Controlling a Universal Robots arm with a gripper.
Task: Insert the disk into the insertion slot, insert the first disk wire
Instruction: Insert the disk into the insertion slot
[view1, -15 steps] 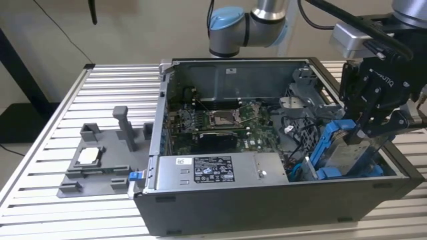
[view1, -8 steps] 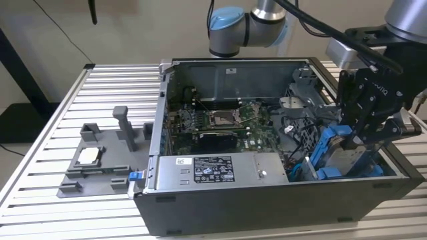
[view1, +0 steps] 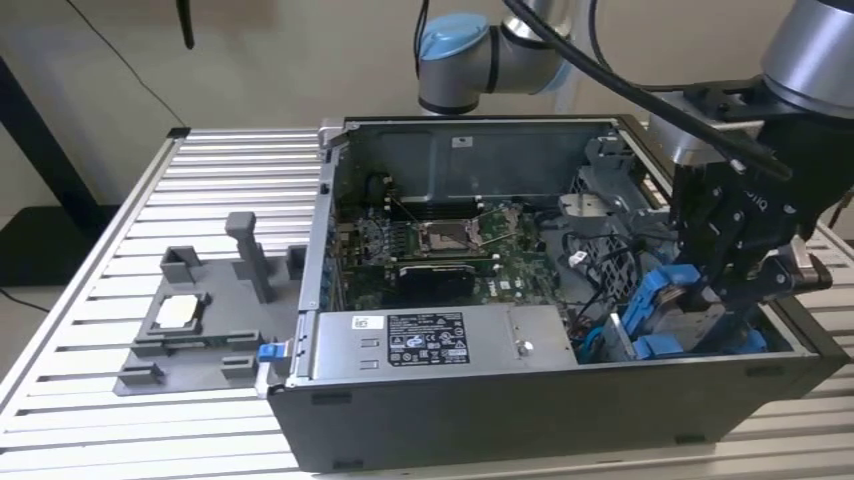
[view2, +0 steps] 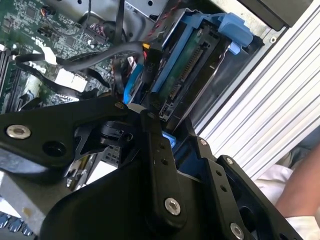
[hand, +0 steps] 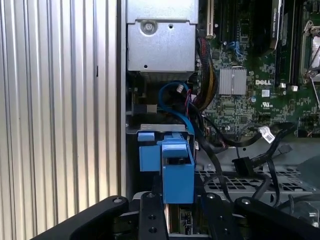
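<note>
One pincer (view1: 705, 300) stood clamped on the blue carrier of the single disk (hand: 176, 165). The disk was held on edge, part-way down the one insertion slot (view1: 651, 345) of the open computer case (view1: 534, 410), by the surface's (view1: 227, 170) edge on the exterior view's right. It looked not yet fully seated. Its connector (view2: 187, 75) was bare, and one loose black wire plug (hand: 243, 165) lay near, unplugged.

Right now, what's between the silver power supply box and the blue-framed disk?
In the first wrist view, a looping blue cable and a wire bundle lie between the power supply box and the disk.
</note>
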